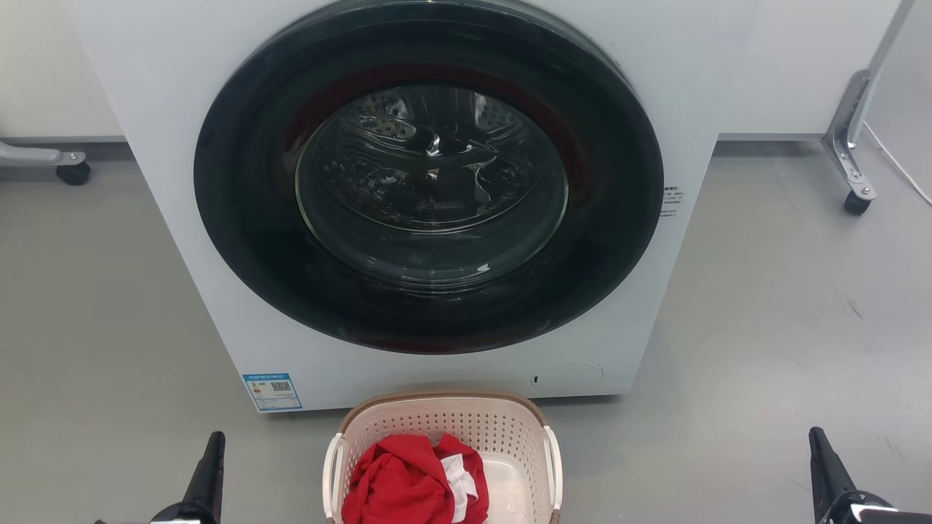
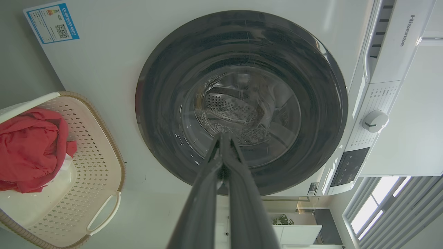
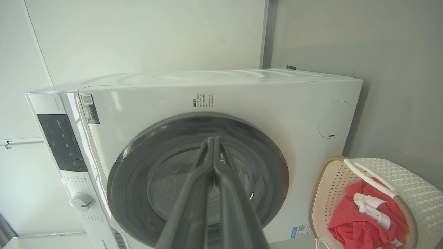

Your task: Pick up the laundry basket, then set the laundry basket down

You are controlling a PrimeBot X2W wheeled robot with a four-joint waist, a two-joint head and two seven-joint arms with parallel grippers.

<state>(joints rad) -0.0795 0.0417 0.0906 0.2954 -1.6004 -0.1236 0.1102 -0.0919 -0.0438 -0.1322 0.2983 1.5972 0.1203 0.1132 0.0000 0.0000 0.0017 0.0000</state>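
While the laundry basket (image 1: 444,426) sits on the floor (image 1: 764,327) just before the washer (image 1: 182,109), between your left gripper (image 1: 215,440) and right gripper (image 1: 817,437), both pinched closed and empty, lifting unevenly could spill its red clothes (image 1: 397,484).

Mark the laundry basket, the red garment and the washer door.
laundry basket (image 1: 451,426): head view, perforated back wall.
red garment (image 1: 397,484): head view, middle of the heap.
washer door (image 1: 431,175): head view, centre of the glass.

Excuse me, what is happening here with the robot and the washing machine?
Nothing is being handled yet. The laundry basket, with red and white clothes inside, stands on the floor in front of the washer, whose door is closed. The left gripper and right gripper are on either side of the basket, both shut, empty and touching nothing.
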